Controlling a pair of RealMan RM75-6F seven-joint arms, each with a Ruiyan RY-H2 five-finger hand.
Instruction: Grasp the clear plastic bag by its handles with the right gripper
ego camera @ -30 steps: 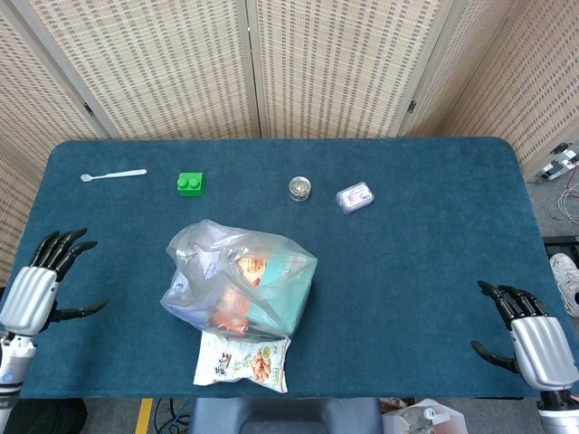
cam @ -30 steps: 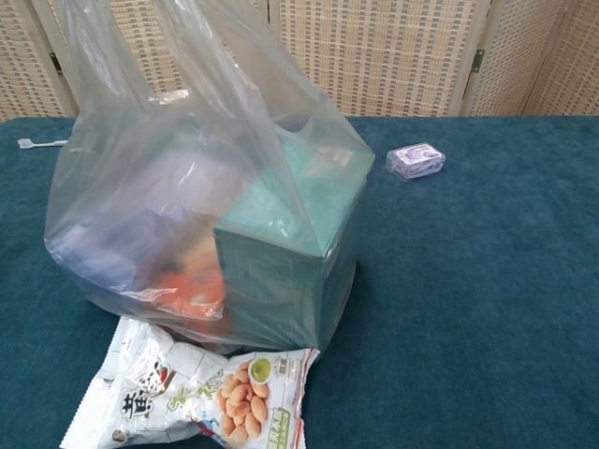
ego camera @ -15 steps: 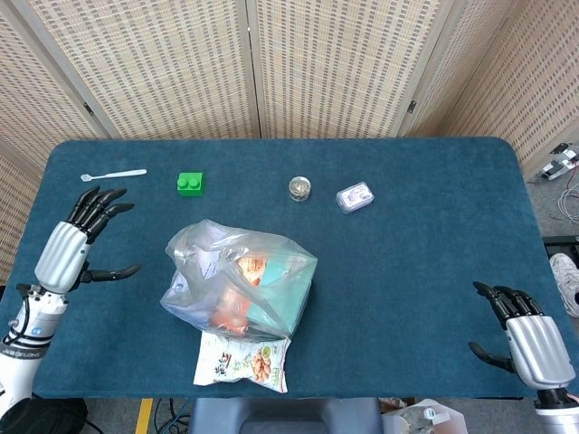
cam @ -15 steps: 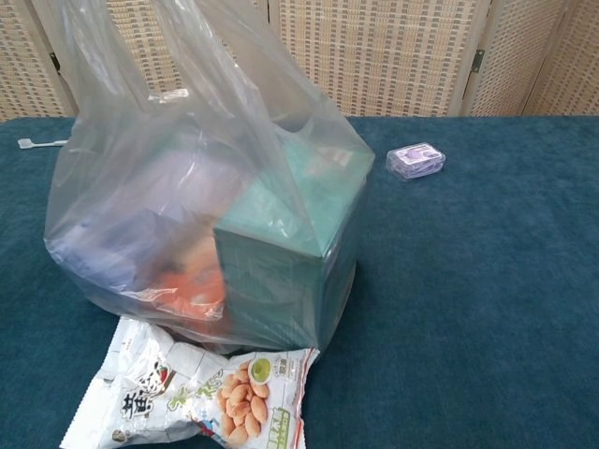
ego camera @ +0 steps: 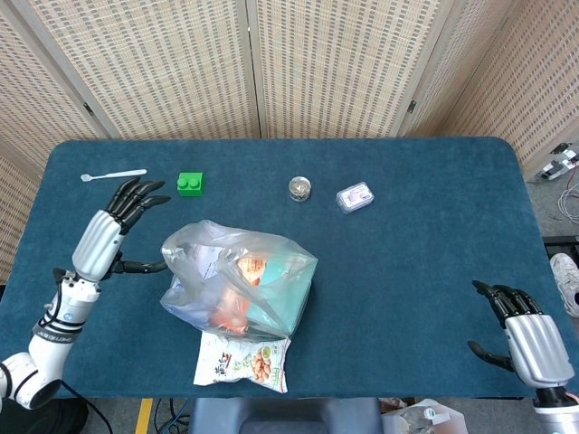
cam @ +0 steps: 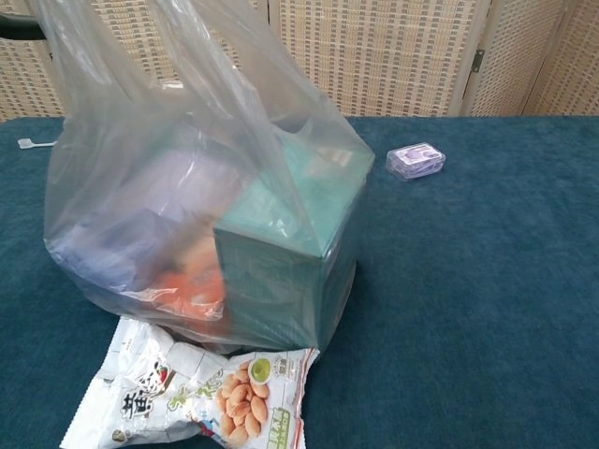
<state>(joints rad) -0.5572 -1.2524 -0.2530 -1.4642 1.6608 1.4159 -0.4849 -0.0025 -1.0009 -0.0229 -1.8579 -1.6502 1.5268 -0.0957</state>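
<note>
The clear plastic bag stands in the middle of the blue table, holding a teal box and orange and pale packets; in the chest view the bag fills the left half, its handles running up out of frame. My left hand hovers just left of the bag with fingers spread, its thumb reaching the bag's left edge; a dark fingertip shows at the chest view's top left. My right hand sits at the table's near right corner, fingers apart, holding nothing, far from the bag.
A snack packet lies against the bag's near side. Along the far side sit a white spoon, a green brick, a small round jar and a small clear case. Wicker screens stand behind the table.
My left hand has swept from the table's near left edge rightward and forward to the bag's left side. The bag's left edge has shifted slightly. The right hand has barely moved.
</note>
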